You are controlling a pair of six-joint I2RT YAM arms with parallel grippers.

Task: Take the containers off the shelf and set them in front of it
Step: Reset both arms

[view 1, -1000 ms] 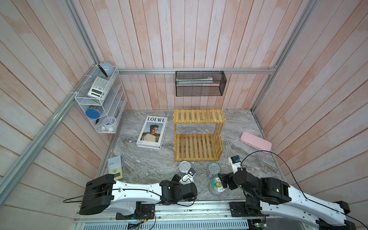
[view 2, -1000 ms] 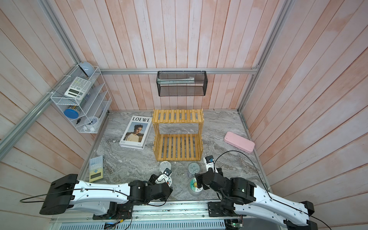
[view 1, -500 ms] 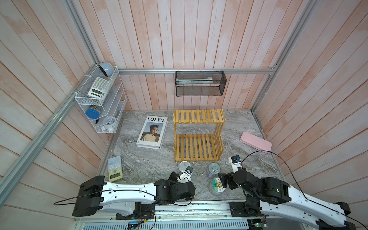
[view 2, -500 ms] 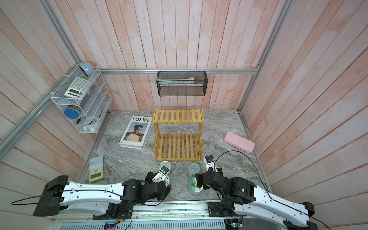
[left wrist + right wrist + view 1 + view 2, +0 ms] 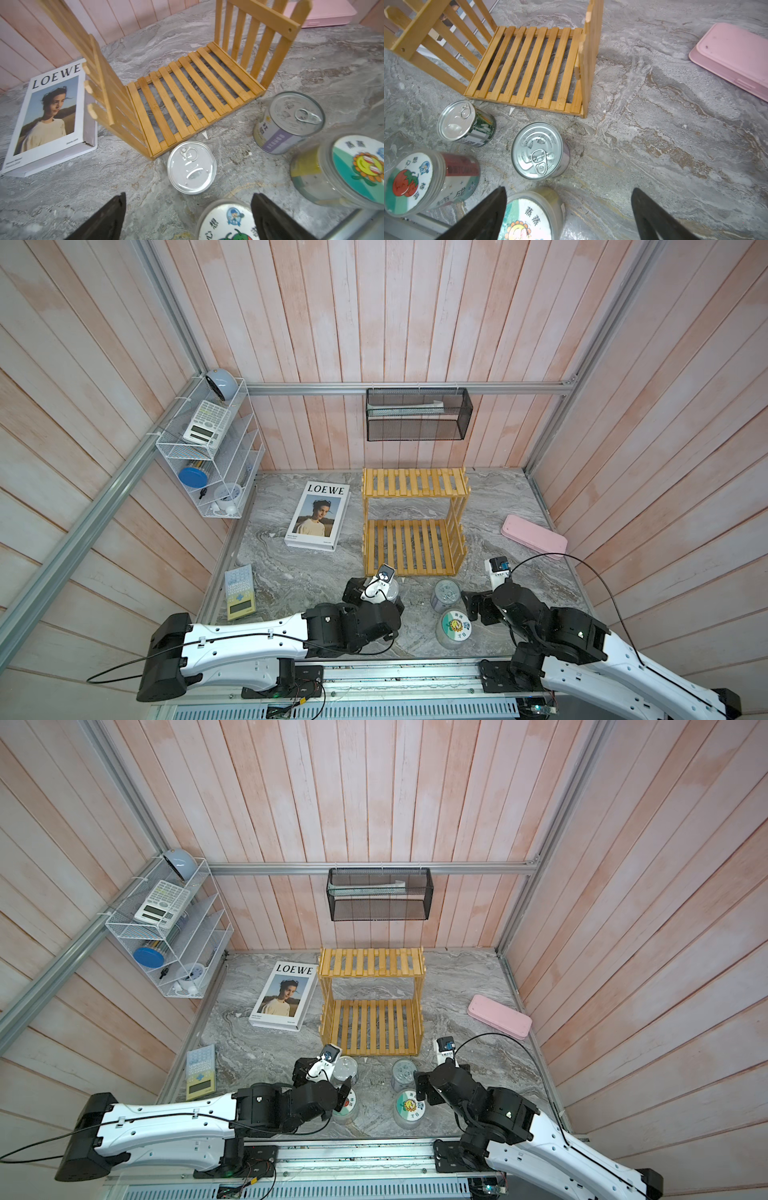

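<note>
**All four down:** the yellow slatted shelf [image 5: 409,547] stands bare on both tiers in both top views. The four containers stand upright on the grey marble-patterned tabletop [image 5: 291,585] off its open front, on the robot's side.

The two tins are nearest the shelf's front edge. The plain silver pull-tab can [image 5: 191,167] is off the left end and the purple-labelled can [image 5: 288,122] off the right half, well apart from each other. Farther out from the shelf are the two clear jars: the tomato-sticker jar [image 5: 411,182] beyond the plain can and the sunflower-sticker jar [image 5: 353,166] beyond the purple one.

The left gripper [image 5: 188,196] has its jaws spread wide and holds nothing. The tomato-sticker jar shows low between them, well clear of one finger. The right gripper [image 5: 568,189] is just as wide and empty, with the sunflower-sticker jar placed the same way.

Each jar is closest to its own arm, long axis vertical, with a can between it and the shelf. Nothing seems left to fetch, so the coming move is probably a reach forward on either side of the shelf.

The cans are bright, smooth metal with ringed lids. The jars are see-through with flat printed stickers on top, and the shelf is thin wooden slats with gaps. All of these look light enough that a passing finger could topple or shove them.
</note>
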